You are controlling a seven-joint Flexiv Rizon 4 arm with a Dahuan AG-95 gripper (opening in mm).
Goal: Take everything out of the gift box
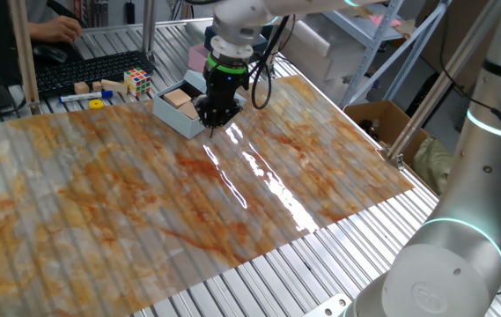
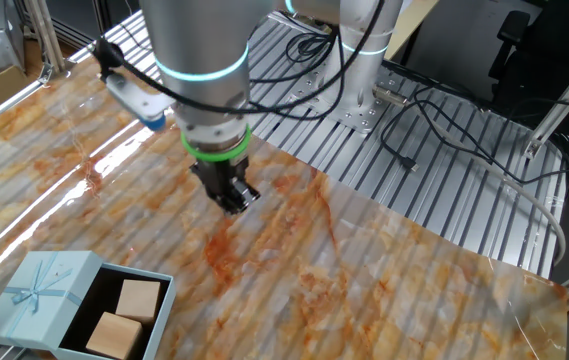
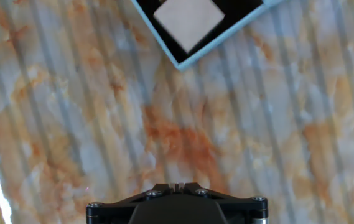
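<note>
The pale blue-grey gift box (image 2: 52, 312) stands open near the table's edge, its lid (image 2: 42, 290) laid flat beside it. Two tan wooden blocks (image 2: 139, 298) (image 2: 114, 333) lie in its dark inside. In one fixed view the box (image 1: 173, 117) holds blocks (image 1: 178, 99) just left of my gripper (image 1: 212, 124). The hand view shows a corner of the box (image 3: 183, 61) with one block (image 3: 188, 22) at the top. My gripper (image 2: 235, 204) hangs shut and empty above the bare mat, beside the box, its fingertips (image 3: 175, 185) pressed together.
A Rubik's cube (image 1: 138, 82), small wooden cubes (image 1: 81, 87), a yellow piece (image 1: 97, 104) and a keyboard (image 1: 83, 70) lie behind the box. A pink box (image 1: 197, 58) stands behind the arm. A cardboard box (image 1: 382, 119) sits off the table's right.
</note>
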